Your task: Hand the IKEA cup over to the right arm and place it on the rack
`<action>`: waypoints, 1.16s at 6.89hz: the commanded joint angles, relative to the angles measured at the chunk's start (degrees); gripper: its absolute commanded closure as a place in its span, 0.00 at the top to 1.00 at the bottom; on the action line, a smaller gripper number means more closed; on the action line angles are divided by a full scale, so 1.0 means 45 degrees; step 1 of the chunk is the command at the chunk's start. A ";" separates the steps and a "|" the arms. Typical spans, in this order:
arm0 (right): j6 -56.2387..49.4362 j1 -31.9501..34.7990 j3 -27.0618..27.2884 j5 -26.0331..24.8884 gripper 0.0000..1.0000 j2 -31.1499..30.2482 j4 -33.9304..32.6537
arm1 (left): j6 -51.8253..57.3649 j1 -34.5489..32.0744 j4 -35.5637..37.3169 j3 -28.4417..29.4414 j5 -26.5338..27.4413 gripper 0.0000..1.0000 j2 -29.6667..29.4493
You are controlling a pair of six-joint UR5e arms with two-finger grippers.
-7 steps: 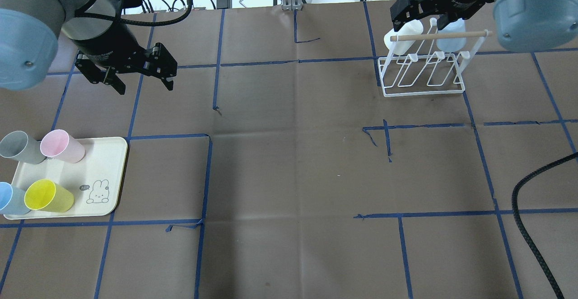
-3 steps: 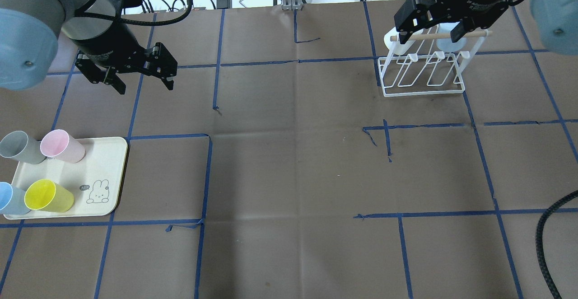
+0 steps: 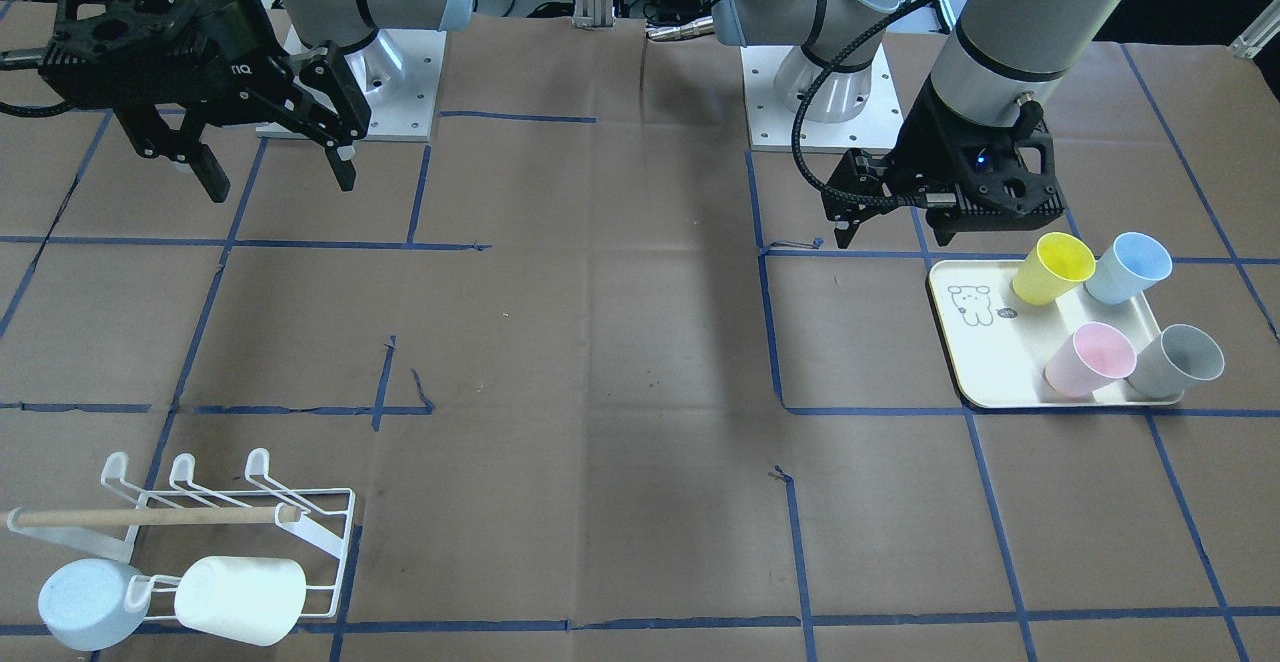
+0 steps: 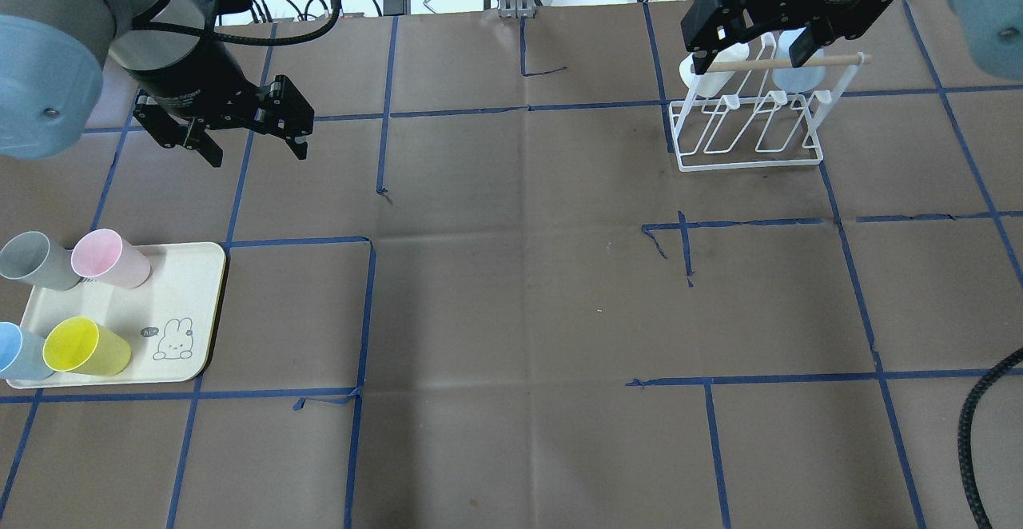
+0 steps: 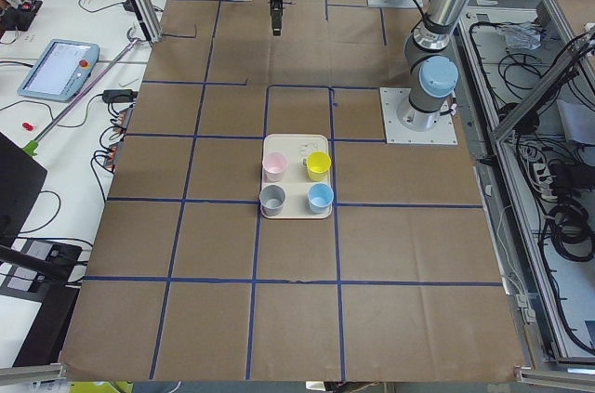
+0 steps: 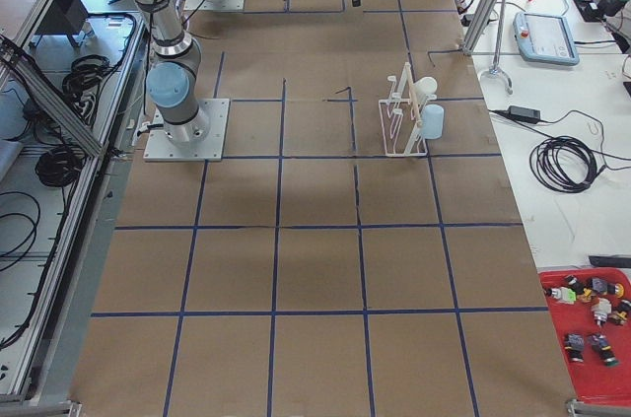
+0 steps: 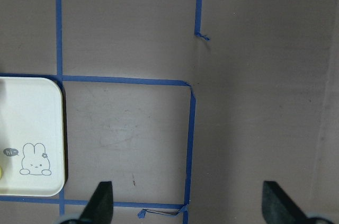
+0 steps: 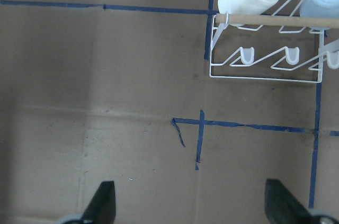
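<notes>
Four cups stand on the cream bunny tray (image 4: 184, 289): yellow (image 4: 80, 345), pink (image 4: 108, 257), grey (image 4: 32, 260) and blue (image 4: 16, 351). My left gripper (image 4: 257, 155) is open and empty, above the table beyond the tray; its wrist view shows the tray's corner (image 7: 26, 118). The white wire rack (image 4: 751, 125) holds a white cup (image 3: 240, 597) and a pale blue cup (image 3: 85, 602) on its far row. My right gripper (image 4: 747, 61) is open and empty, high above the table, on the robot's side of the rack (image 8: 265, 77).
Brown paper with blue tape lines covers the table. A thick black cable (image 4: 971, 441) hangs at the near right. Both arm bases (image 3: 350, 92) stand at the robot's edge. The rack's near prongs (image 3: 180, 467) are bare.
My right gripper has shifted a little over the table, staying open, and its upper arm has swung right. The left arm has not moved.
</notes>
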 commanded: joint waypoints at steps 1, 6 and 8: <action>0.0004 0.0041 0.0805 -0.0355 1.00 -0.0434 0.0102 | 0.0015 0.0000 0.0013 0.0013 0.0015 0.99 -0.0002; 0.0180 0.0061 0.1845 -0.0335 1.00 -0.1298 0.0063 | -0.0004 0.0000 0.0013 0.0013 -0.0004 0.99 -0.0002; 0.0199 0.0061 0.1825 -0.0297 1.00 -0.1278 0.0803 | 0.0015 0.0000 -0.0007 0.0013 -0.0004 0.99 -0.0002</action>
